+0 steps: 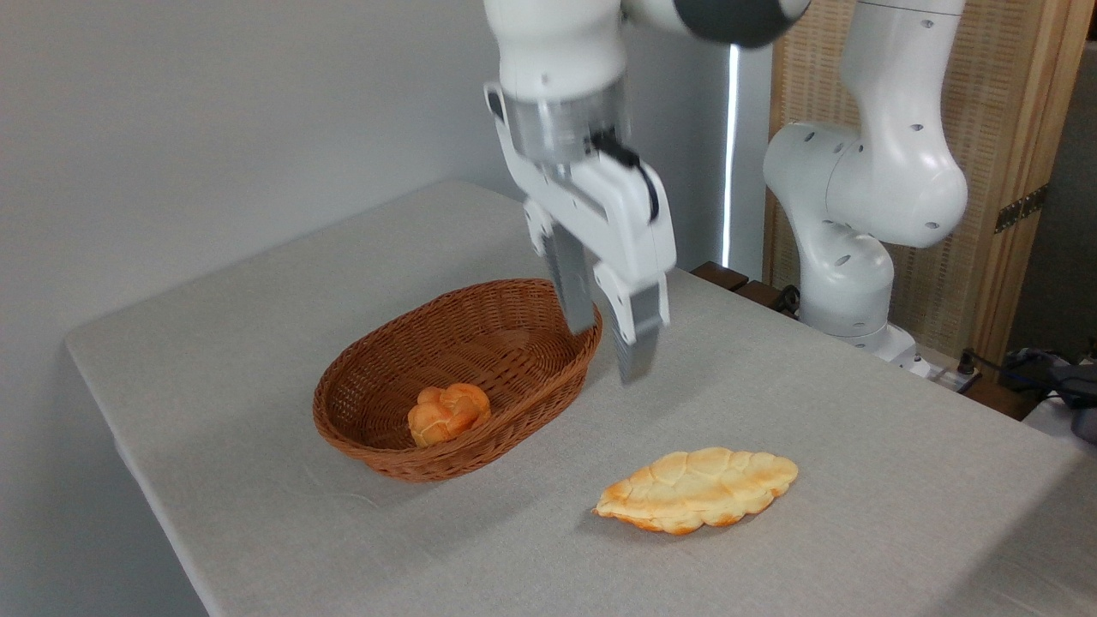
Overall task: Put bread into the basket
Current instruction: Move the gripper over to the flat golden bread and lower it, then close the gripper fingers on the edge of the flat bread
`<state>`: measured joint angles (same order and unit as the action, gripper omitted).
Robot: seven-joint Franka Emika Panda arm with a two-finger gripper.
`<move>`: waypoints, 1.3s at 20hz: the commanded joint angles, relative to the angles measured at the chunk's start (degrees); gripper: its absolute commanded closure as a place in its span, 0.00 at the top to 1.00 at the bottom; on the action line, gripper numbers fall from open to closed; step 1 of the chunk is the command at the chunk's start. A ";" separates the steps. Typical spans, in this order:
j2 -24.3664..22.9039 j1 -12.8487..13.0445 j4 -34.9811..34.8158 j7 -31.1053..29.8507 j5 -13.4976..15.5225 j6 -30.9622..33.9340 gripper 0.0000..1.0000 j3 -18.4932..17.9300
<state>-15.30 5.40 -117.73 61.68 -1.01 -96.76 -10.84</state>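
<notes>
The arm reached down from the top of the view, its gripper point(610, 347) pointing at the table point(771, 386) with fingers spread and empty, beside the right end of the basket point(514, 403). The bread point(698, 488) lay flat on the cloth, apart from the basket (which held a small orange roll point(447, 412)); no readable writing showed

No legible text, label, brand mark, number or sign appears on any surface in view; all surfaces carry no readable marking whatsoever.
</notes>
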 commanded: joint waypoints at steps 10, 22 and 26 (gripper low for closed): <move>-0.44 0.75 -9.62 5.64 -11.64 -5.63 1.00 -0.06; 0.97 0.66 -17.26 9.25 -18.84 -14.23 1.00 -0.14; 2.11 0.66 -17.36 9.25 -19.64 -15.91 1.00 -0.14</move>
<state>-13.56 5.84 -134.45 69.75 -19.39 -110.79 -10.77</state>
